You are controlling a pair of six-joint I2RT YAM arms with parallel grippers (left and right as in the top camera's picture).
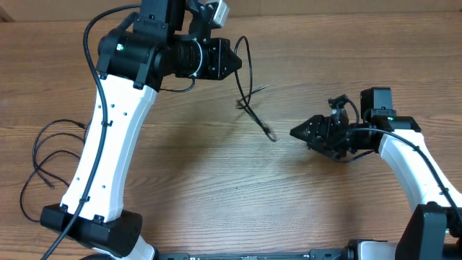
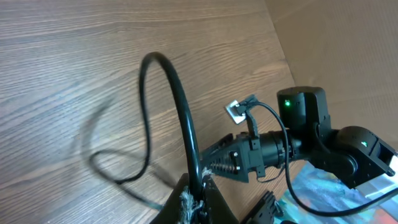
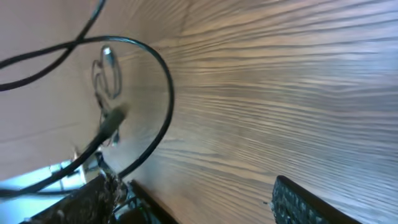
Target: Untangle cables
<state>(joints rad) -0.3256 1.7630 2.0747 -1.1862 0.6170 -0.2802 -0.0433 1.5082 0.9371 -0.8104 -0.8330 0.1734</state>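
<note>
1. A wood-grain surface (image 1: 216,195) fills nearly the whole overhead view. A plain tan panel (image 2: 336,43) stands along its far edge and is seen as a flat brown wall in the left wrist view.
2. The cables (image 1: 249,97) are found toward the far edge, a little right of the middle. A thin black strand is carried out in an arc from the left claw (image 1: 238,59) and gathered into a small tangle just nearer than that claw. From there it runs diagonally toward the right edge and ends in a small plug.
3. The left claw is clenched on that strand. In the left wrist view the cord is seen rising from between the fingers and curling over into a loop on the wood.
4. The right claw (image 1: 294,132) is held nearer the right edge, pointed at the plug end and just beside it without touching. In the right wrist view its fingers (image 3: 305,199) are spread wide with bare wood between them, so it is released.
5. A separate cable (image 1: 43,153) lies in loose loops at the left edge, well apart from both claws.
6. The tangle is too small from overhead for its crossings to be made out. In the right wrist view a silver-tipped plug (image 3: 107,56) is shown, and a second plug below it is blurred. A black strand appears to pass right by one finger, though contact cannot be judged. The left claw's fingers are cut off by the bottom of the left wrist view, and part of the separate cable is hidden behind the left arm.
</note>
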